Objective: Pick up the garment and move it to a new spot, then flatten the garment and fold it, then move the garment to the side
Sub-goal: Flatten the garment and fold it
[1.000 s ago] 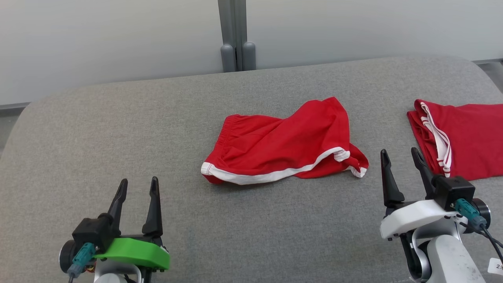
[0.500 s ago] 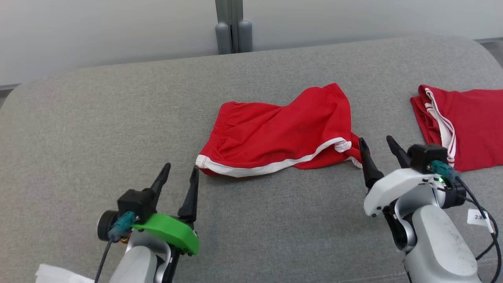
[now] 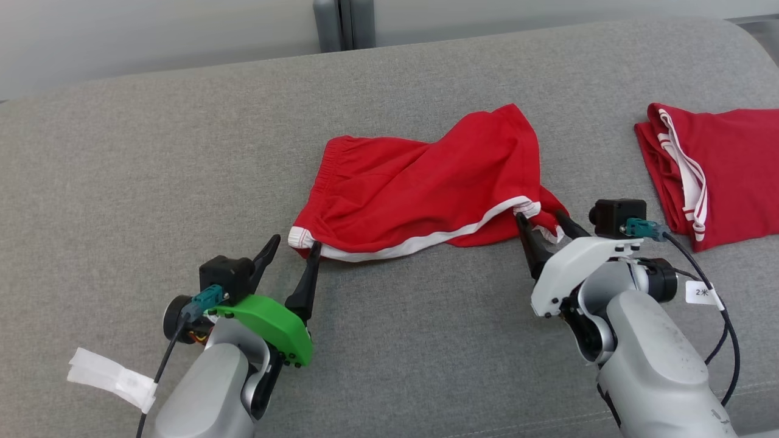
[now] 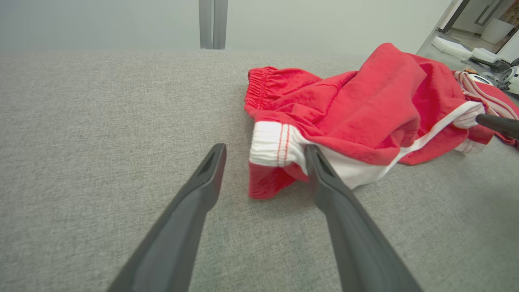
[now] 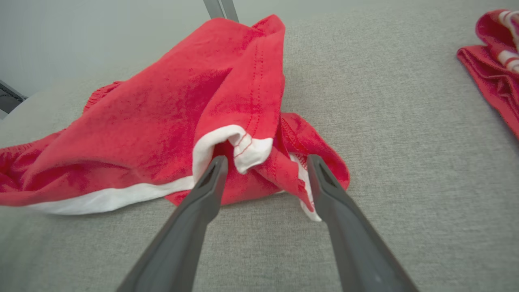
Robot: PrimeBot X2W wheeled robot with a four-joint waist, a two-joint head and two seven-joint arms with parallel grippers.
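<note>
The garment (image 3: pixel 420 188) is a pair of red shorts with white trim, lying crumpled in the middle of the grey padded surface (image 3: pixel 152 152). My left gripper (image 3: pixel 296 242) is open at its near left corner. In the left wrist view the white-trimmed corner (image 4: pixel 269 144) sits between the fingers of that gripper (image 4: pixel 265 148). My right gripper (image 3: pixel 540 214) is open at the near right hem. The right wrist view has the folded hem (image 5: pixel 247 152) of the garment (image 5: pixel 170 109) between the open fingers of that gripper (image 5: pixel 267 158). Neither holds the cloth.
A second red garment (image 3: pixel 724 170) with white stripes lies at the right edge of the surface, also seen as red cloth (image 5: pixel 494 61) in the right wrist view. A grey post (image 3: pixel 331 24) stands behind the far edge. Bare grey surface lies left and in front.
Both grippers have moved forward and inward, from the near edge up to the garment's two near corners, staying open. The head camera has tilted down. The garment has not moved.
</note>
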